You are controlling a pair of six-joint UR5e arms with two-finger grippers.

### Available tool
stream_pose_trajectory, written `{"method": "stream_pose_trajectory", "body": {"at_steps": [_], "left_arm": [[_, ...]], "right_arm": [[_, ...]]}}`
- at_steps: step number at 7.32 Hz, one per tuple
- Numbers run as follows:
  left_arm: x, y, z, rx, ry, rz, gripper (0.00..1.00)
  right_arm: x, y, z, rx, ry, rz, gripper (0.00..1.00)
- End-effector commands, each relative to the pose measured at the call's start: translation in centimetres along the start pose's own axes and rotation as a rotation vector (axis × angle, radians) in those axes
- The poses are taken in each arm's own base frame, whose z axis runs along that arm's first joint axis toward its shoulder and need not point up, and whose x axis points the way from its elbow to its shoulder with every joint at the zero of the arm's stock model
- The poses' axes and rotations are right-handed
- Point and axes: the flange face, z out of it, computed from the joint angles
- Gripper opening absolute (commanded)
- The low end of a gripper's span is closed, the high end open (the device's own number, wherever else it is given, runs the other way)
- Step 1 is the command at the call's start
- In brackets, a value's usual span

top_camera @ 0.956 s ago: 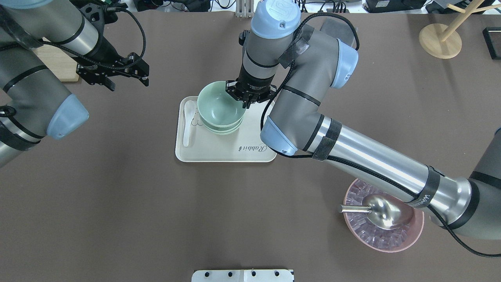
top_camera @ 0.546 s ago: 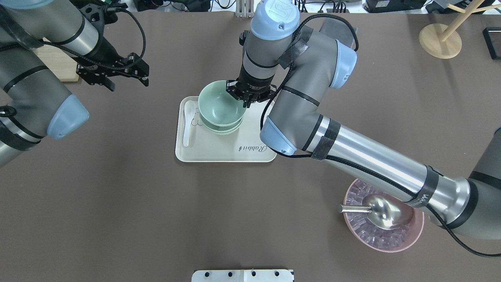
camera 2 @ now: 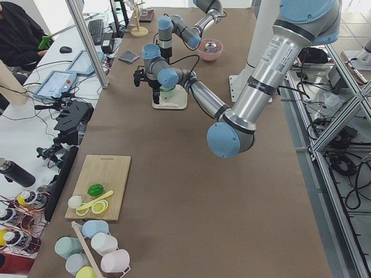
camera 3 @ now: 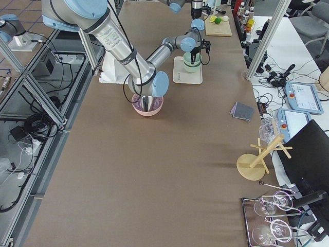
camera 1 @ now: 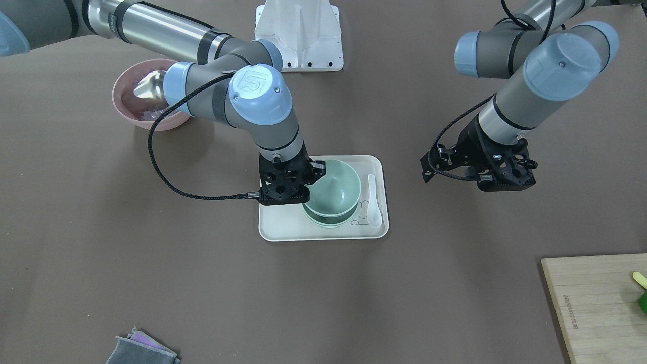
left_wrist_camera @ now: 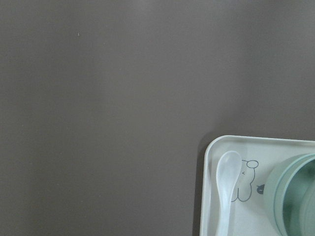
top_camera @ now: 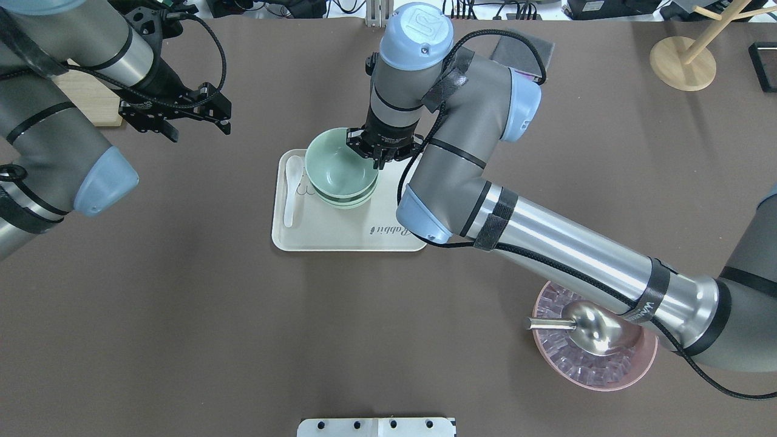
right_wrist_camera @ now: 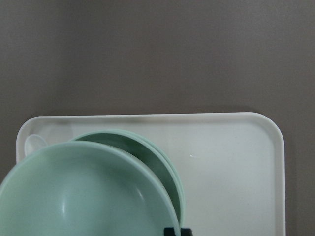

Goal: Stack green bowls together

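My right gripper [top_camera: 377, 159] is shut on the right rim of a pale green bowl [top_camera: 335, 170] and holds it slightly tilted just over two more green bowls [top_camera: 347, 201] nested on the white tray [top_camera: 340, 238]. In the front view the held bowl [camera 1: 336, 188] covers the nested ones [camera 1: 328, 221]. The right wrist view shows the held bowl [right_wrist_camera: 83, 196] offset over the lower rim [right_wrist_camera: 150, 150]. My left gripper [top_camera: 197, 126] hangs open and empty above the bare table, left of the tray.
A white spoon [top_camera: 291, 189] lies on the tray's left side. A pink bowl [top_camera: 607, 375] with a metal scoop [top_camera: 586, 328] sits near right. A wooden stand [top_camera: 683, 60] is far right, a cutting board [camera 1: 591, 303] far left, a grey cloth [camera 1: 141, 350] at the far side.
My right arm has barely moved and still holds the bowl over the nested bowls. The left arm has not moved.
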Motion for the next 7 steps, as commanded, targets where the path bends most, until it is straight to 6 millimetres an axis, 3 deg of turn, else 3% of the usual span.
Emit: {"method": "stream_pose_trajectory", "body": {"at_steps": [1,7], "left_arm": [[-0.02,-0.02,0.06,-0.001,-0.001,-0.001,0.98],[-0.14,-0.10,0.23,-0.003,-0.004,-0.003,0.98]], "right_arm": [[-0.12,0.37,0.40,-0.005,0.001,-0.003,0.00],[0.10,0.27,1.21,0.002,0.016,0.003,0.00]]}}
